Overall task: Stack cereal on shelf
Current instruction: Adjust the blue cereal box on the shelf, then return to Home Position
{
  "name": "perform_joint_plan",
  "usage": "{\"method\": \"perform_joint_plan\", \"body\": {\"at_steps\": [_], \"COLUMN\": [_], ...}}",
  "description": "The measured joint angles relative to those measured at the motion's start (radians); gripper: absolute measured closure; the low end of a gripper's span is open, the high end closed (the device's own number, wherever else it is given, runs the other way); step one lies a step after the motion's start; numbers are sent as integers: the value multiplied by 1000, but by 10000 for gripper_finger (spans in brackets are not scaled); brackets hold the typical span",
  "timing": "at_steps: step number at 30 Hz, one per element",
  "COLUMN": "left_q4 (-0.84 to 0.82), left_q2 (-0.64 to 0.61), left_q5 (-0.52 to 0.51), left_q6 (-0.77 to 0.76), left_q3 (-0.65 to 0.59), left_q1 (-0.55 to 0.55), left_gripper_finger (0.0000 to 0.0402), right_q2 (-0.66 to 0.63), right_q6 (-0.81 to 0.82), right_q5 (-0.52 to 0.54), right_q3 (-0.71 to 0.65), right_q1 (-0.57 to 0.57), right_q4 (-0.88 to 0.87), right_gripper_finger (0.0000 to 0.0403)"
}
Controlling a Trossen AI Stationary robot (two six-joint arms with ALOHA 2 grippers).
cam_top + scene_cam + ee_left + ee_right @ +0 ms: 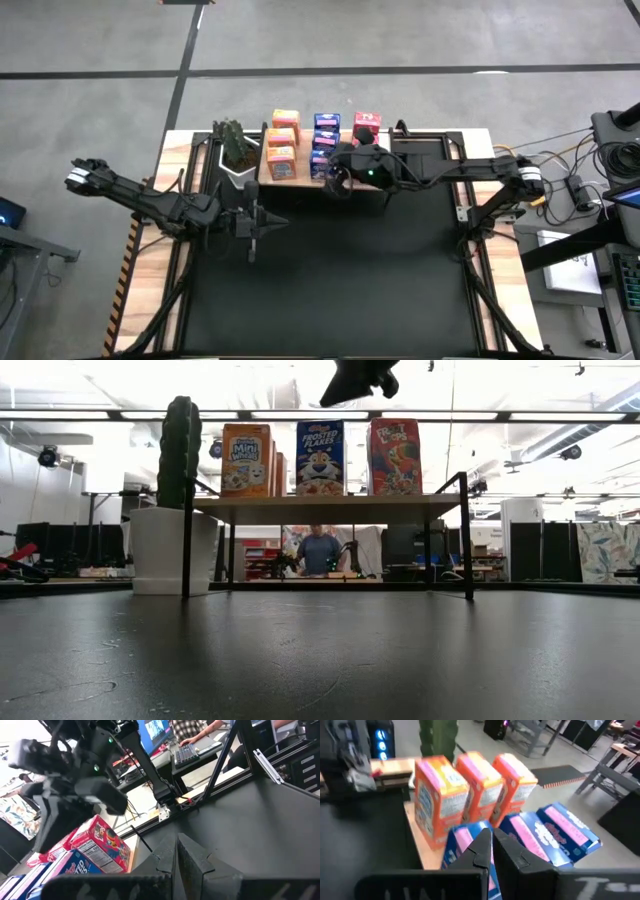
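The cereal boxes stand upright in rows on the wooden shelf [300,178]: three orange [282,139], three blue [325,132] and pink-red [366,122], some of the pink-red hidden under my right arm. In the low view the front boxes are orange [246,458], blue [320,457] and pink-red [395,455]. My right gripper [338,182] is shut and empty, above the near blue box [462,842] and clear of the box tops in the low view [358,378]. My left gripper [253,240] is shut and empty over the black mat, left of the shelf's near edge.
A green cactus [180,450] in a white pot [172,550] stands at the shelf's left end. The shelf rests on black legs [466,535]. The black mat [330,280] stretches toward the near edge. A person [320,550] shows in the room beyond.
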Motion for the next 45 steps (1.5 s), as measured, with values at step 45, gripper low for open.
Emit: {"method": "perform_joint_plan", "body": {"at_steps": [45], "left_q4": [0], "left_q2": [0], "left_q5": [0], "left_q6": [-4], "left_q3": [0], "left_q1": [0], "left_gripper_finger": [402], "right_q2": [10], "right_q6": [-156], "right_q5": [4], "right_q3": [54], "right_q1": [-4], "right_q4": [-117], "right_gripper_finger": [394]}}
